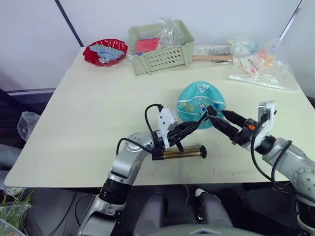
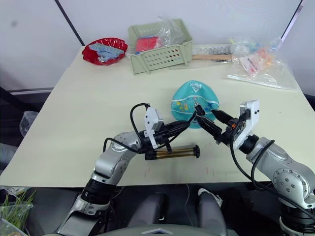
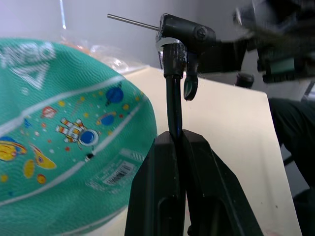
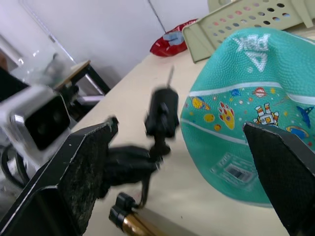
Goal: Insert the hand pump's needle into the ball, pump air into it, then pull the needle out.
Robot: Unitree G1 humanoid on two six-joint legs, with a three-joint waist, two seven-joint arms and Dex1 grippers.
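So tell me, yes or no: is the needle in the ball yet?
No. In the left wrist view the needle sticks out bare in the air above the ball, touching nothing.

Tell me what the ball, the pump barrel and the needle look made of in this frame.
The ball: likely rubber, matte, with a pebbled grain and printed cartoons; it sits sagging, so apparently underinflated. The hand pump: barrel looks like metal, bronze-gold with a glossy sheen, though coated plastic is possible; black caps look plastic. The needle: thin, grey, probably steel, on a black plastic-looking fitting. The left end effector pinches the hose.
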